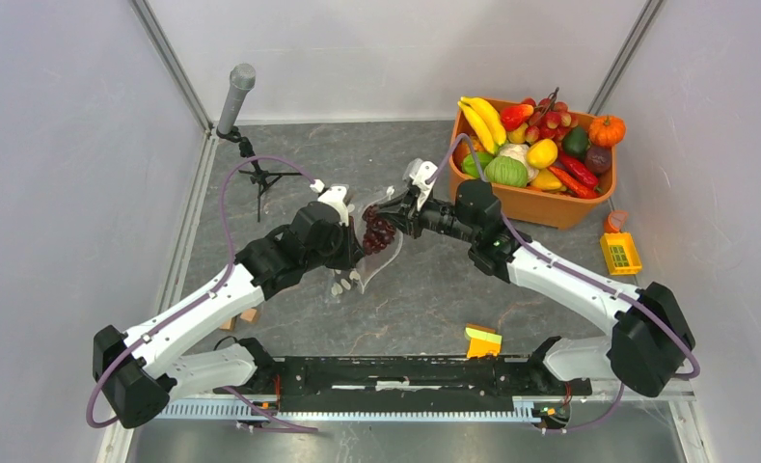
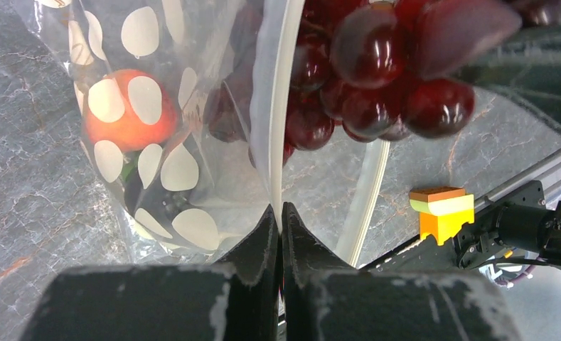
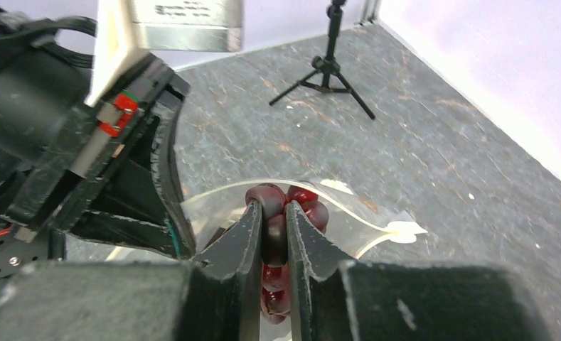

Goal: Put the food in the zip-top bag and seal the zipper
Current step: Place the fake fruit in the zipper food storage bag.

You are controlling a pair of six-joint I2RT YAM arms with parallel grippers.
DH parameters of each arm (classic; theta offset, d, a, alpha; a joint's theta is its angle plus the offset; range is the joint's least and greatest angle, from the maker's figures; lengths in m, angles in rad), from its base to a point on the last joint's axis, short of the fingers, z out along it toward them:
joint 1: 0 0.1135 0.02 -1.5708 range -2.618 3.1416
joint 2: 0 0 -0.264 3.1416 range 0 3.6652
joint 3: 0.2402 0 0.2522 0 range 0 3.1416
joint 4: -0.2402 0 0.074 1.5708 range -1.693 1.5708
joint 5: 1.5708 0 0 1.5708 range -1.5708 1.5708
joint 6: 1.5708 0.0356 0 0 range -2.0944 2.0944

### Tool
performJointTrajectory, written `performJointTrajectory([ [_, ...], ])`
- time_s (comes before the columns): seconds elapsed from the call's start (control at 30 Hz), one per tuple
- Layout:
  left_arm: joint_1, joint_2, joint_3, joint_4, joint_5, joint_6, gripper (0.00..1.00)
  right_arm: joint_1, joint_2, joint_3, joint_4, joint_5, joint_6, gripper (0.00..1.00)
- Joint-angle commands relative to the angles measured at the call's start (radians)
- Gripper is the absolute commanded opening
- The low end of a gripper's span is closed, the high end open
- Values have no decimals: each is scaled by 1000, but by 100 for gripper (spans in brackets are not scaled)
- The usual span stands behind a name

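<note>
The clear polka-dot zip-top bag [image 1: 381, 258] hangs open in mid-table. My left gripper [image 1: 355, 231] is shut on its white zipper strip [image 2: 281, 114], holding the mouth up. My right gripper [image 1: 390, 214] is shut on a dark maroon grape bunch [image 1: 377, 231] at the bag's mouth. In the left wrist view the grapes [image 2: 377, 78] hang between the two zipper strips, and an orange-red fruit [image 2: 124, 117] lies inside the bag. In the right wrist view my fingers pinch the grapes [image 3: 274, 213] over the open bag rim [image 3: 348, 202].
An orange tub [image 1: 535, 201] at the back right holds several toy fruits and vegetables. A small tripod stand [image 1: 253, 174] stands at the back left. A small yellow basket [image 1: 620, 253] lies in front of the tub's right end, an orange-yellow block [image 1: 483, 340] near the front.
</note>
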Motion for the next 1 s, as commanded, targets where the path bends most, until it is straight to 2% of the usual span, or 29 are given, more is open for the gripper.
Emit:
performJointTrajectory([
  [0.0, 6, -20, 47, 7, -17, -27, 6, 14, 10, 18, 145, -118, -28, 21],
  [0.07, 6, -24, 50, 1, -31, -27, 6, 28, 24, -25, 75, -191, -72, 27],
  [0.17, 7, -37, 49, 0, -55, -32, 6, 35, 52, -45, -72, -269, -126, 44],
  [0.27, 9, -46, 50, -8, -76, -36, 6, 35, 0, -67, -120, -246, -144, 68],
  [0.33, 10, -52, 49, -9, -80, -37, 6, 36, -58, -75, -87, -211, -123, 77],
  [0.4, 11, -57, 47, -8, -86, -38, 6, 36, -107, -56, -75, -182, -90, 78],
  [0.5, 12, -62, 46, -15, -98, -38, 6, 35, -176, -47, -67, -24, -25, 78],
  [0.63, 13, -60, 43, -19, -95, -37, 6, 35, -232, -64, -203, 332, 126, 74],
  [0.7, 13, -56, 44, -19, -89, -33, 6, 36, -246, -102, -273, 420, 203, 75],
  [0.77, 13, -53, 47, -18, -86, -30, 6, 36, -263, -179, -247, 413, 259, 75],
  [0.87, 13, -44, 51, -16, -83, -27, 6, 38, -276, -293, -153, 307, 355, 72],
  [0.97, 13, -42, 48, -16, -78, -24, 6, 54, -273, -342, -106, 242, 390, 72],
])
